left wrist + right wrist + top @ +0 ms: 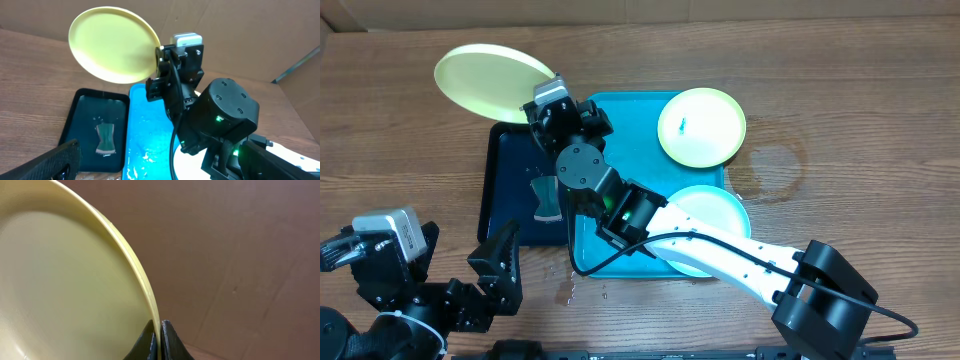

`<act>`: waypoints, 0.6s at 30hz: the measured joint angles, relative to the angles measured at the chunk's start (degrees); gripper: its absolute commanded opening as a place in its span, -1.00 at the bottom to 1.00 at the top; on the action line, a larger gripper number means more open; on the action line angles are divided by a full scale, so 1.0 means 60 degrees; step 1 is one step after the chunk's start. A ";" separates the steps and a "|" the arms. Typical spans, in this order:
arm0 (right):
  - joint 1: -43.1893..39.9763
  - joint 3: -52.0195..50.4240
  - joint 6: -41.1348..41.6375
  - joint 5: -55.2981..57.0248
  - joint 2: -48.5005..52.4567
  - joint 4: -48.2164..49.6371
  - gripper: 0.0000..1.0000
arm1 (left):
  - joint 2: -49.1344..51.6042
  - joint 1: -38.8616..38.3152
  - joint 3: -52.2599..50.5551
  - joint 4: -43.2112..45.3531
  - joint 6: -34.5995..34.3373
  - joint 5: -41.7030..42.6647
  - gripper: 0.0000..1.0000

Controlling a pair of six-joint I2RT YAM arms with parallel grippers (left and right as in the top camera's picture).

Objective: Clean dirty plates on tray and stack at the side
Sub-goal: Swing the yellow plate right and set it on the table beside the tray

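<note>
A yellow-green plate hangs tilted over the table, past the far-left corner of the black tray. My right gripper is shut on its rim. In the right wrist view the rim runs down between the two dark fingertips of the right gripper. On the blue tray lie a second yellow-green plate with a small blue smear and a light blue plate, partly under the right arm. My left gripper stands open at the near left with nothing in it.
A green sponge-like pad lies in the black tray, seen also as a pad in the left wrist view. The blue tray is wet. A damp ring marks the table right of the tray.
</note>
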 measured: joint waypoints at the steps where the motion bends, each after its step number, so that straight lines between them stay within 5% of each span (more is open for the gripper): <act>1: 0.0000 0.0000 0.0029 -0.0106 0.0000 -0.0084 -0.92 | 0.0000 0.0000 0.0000 0.0000 0.0000 0.0004 1.00; 8: -0.0029 0.0007 0.0940 -0.0277 0.0000 -0.1271 -0.92 | 0.0000 0.0000 0.0000 0.0004 0.0000 0.0004 1.00; 15: -0.0907 0.0087 0.6138 -0.0896 -0.0011 -0.5825 -0.92 | 0.0000 0.0000 -0.0007 0.0000 0.0000 0.0000 1.00; 18: -0.1614 0.0076 0.7544 -0.2044 -0.0011 -0.6586 -0.92 | 0.0000 0.0000 -0.0007 0.0004 0.0000 0.0000 0.99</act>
